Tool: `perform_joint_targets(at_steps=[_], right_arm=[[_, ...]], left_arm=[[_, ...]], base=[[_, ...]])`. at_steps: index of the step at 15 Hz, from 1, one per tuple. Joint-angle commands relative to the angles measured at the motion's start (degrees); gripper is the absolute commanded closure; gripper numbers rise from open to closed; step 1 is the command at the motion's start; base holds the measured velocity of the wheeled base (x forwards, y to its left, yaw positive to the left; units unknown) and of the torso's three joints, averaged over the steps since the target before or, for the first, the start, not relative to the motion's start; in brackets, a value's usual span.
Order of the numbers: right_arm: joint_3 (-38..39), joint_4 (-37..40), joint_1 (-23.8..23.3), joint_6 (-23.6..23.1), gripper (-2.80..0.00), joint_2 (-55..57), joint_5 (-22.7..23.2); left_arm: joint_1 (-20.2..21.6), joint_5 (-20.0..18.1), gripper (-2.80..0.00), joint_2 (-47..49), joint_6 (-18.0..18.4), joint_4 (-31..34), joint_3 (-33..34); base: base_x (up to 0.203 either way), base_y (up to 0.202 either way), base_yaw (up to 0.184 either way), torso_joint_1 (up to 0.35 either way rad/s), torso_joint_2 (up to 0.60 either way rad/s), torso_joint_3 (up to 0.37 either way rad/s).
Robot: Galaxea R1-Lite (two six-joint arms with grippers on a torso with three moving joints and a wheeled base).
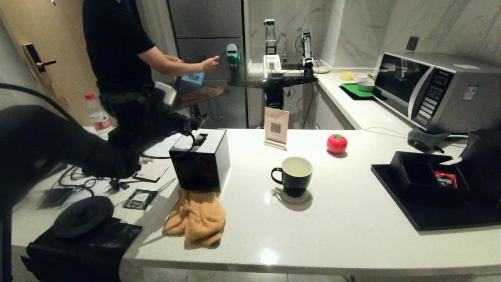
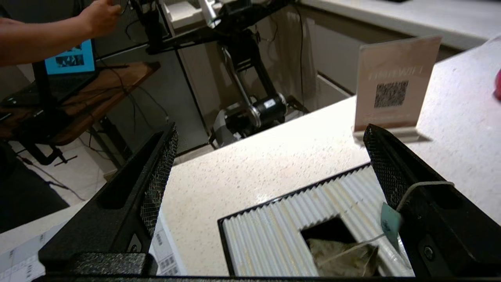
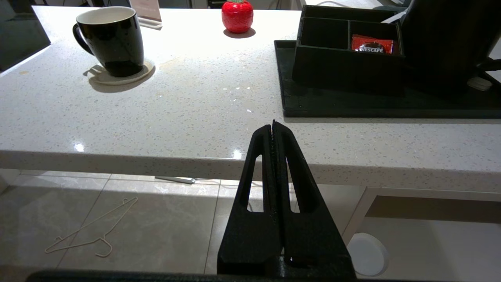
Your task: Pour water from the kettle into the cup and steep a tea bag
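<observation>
My left gripper (image 2: 270, 131) is open above a black box (image 2: 274, 231) with a ribbed top and a square hole. The grey-green tea bag (image 2: 336, 254) lies in that hole. Its string runs up over one finger (image 2: 422, 203), and the small tag (image 2: 390, 223) hangs beside it. The black cup (image 1: 292, 176) stands on a coaster mid-counter, with pale water (image 1: 296, 171) inside. The black kettle (image 3: 446, 39) stands on the black tray (image 3: 352, 105) at the right. My right gripper (image 3: 273, 124) is shut and empty, above and in front of the counter's front edge.
A person in black stands at the back left with a hand (image 1: 211, 62) on a rig. An orange cloth (image 1: 197, 215) lies before the box. A QR sign (image 1: 276, 127), a red ornament (image 1: 336, 143), a compartmented box (image 1: 426, 172) with a red sachet, a microwave (image 1: 430, 90) and a kettle base (image 1: 82, 215) are also here.
</observation>
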Motion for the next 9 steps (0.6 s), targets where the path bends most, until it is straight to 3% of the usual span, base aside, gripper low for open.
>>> perform_joint_targets(at_steps=[1,5,9], right_arm=[[0.00,0.00,0.02,0.05,0.00,0.07,0.01],[0.00,-0.04,0.02,-0.02,0.00,0.07,0.00],[0.00,0.01,0.02,-0.02,0.00,0.07,0.01]], left_arm=[[-0.51,0.01,-2.80,-0.21,-1.95,-1.70,0.09],[-1.32,0.20,-2.80,-1.60,-9.62,-6.38,3.45],[-0.89,0.00,-2.80,-2.50,-9.37,-6.45,5.11]], base=[[0.000,0.000,0.000,0.000,0.00,0.000],[0.000,0.000,0.000,0.000,0.00,0.000],[0.000,0.000,0.000,0.000,0.00,0.000]])
